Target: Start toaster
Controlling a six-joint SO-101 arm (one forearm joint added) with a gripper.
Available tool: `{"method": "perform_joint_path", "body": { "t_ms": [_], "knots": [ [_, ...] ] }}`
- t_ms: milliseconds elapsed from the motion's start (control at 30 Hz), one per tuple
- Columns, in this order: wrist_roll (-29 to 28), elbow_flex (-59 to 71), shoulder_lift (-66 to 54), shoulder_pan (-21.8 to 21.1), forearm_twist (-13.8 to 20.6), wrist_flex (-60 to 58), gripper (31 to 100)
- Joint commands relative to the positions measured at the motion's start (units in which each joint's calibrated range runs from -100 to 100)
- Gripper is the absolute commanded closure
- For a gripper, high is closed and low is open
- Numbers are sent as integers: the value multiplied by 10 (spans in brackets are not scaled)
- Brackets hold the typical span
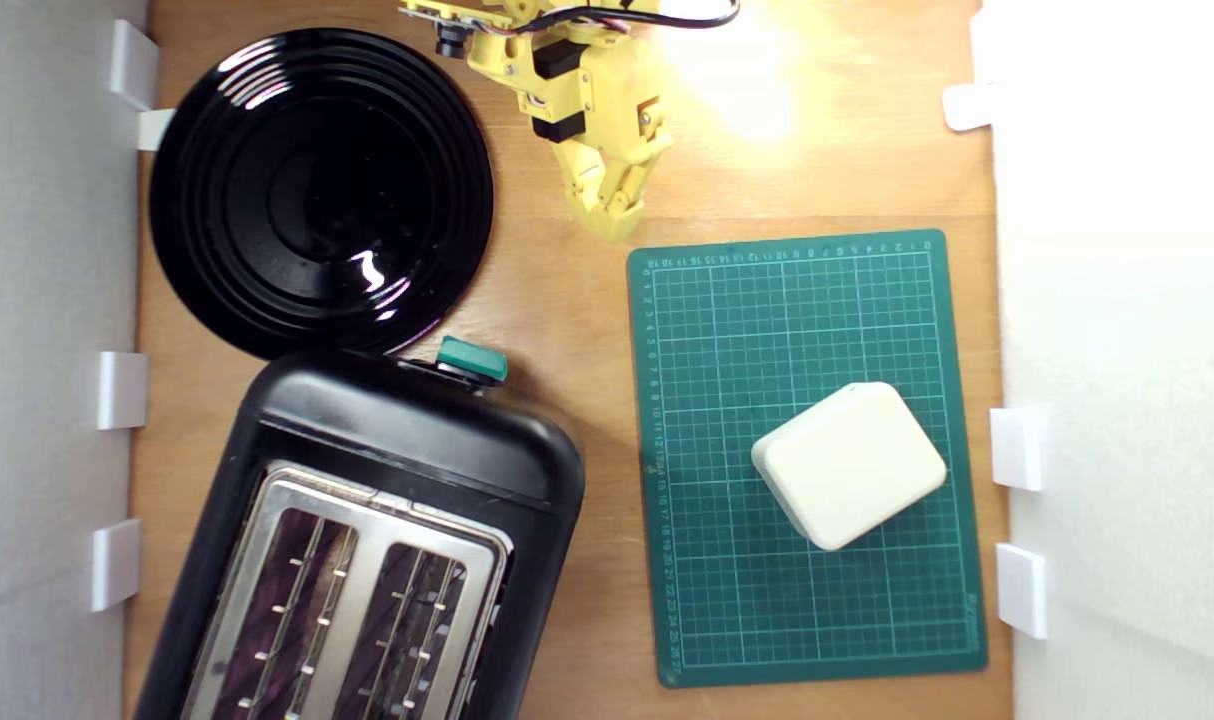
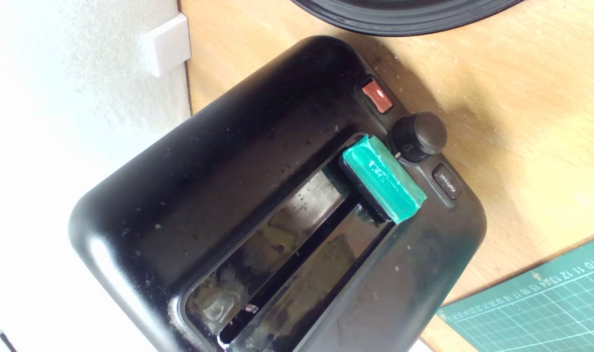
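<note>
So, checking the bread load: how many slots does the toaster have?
2: on the toaster, one slot toward the exterior view's left, the other slot beside it on the right; their lower ends are cropped.

Arm (image 1: 577, 90) — pale yellow plastic shells, blocky and faceted, with black rectangular servo bodies set into the housings. Black cable loops over the upper section. Small black camera lens (image 1: 451, 40) on a bracket at one side. Gripper (image 1: 607, 215) — tapered yellow fingers, ribbed edges.
</note>
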Motion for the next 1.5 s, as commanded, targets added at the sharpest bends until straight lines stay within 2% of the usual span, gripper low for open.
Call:
{"method": "perform_joint_path", "body": {
  "t_ms": [0, 567, 1467],
  "knots": [
    [-1, 3, -2, -4, 8, 0, 988],
    [-2, 3, -2, -5, -1, 0, 988],
    [-1, 3, -2, -1, 8, 0, 988]
  ]
}}
